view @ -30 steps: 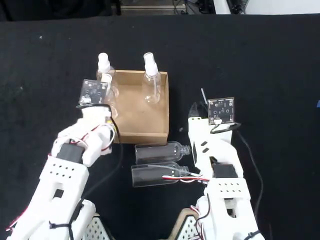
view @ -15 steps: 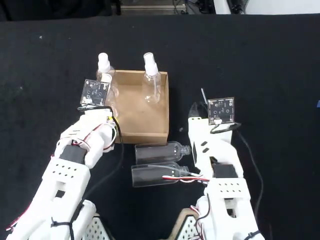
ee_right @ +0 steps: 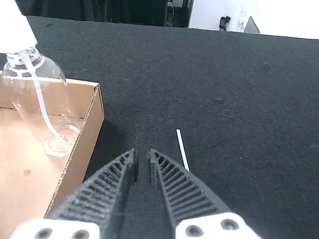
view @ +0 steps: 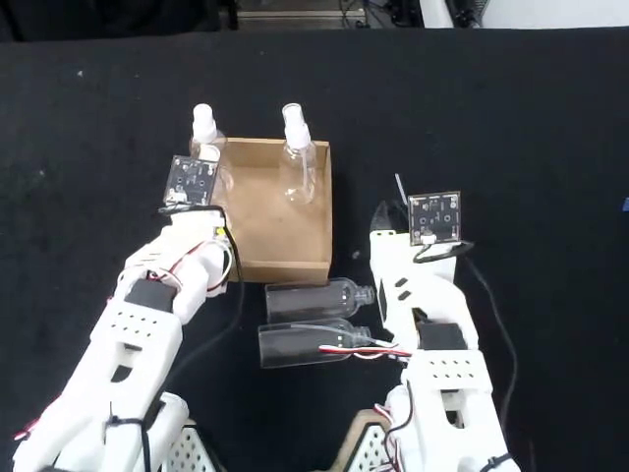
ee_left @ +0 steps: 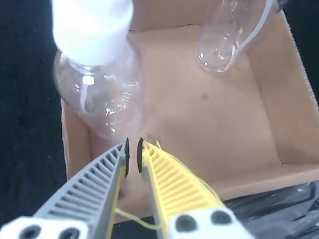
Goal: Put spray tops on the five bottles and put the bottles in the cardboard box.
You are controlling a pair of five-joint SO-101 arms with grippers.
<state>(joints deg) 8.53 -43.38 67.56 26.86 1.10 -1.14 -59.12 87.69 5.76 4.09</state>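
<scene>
The cardboard box (view: 285,258) lies open at mid-table. One clear bottle with a white spray top (view: 298,157) stands inside it at the back. A second capped bottle (ee_left: 97,84) stands against the box's left wall, just beyond my left gripper (ee_left: 133,149), which is shut and empty over the box's near left corner. A third capped bottle (view: 203,123) rises at the box's far left corner. Two uncapped bottles (view: 319,298) (view: 310,346) lie in front of the box. My right gripper (ee_right: 142,162) hovers shut and empty right of the box.
A thin white tube (ee_right: 182,156) lies on the black cloth just beyond the right gripper. The box's right wall (ee_right: 82,149) is close to the right gripper. Open cloth extends to the right and back.
The left arm has edged slightly right and forward over the box's left edge. The right arm and the bottles have stayed put.
</scene>
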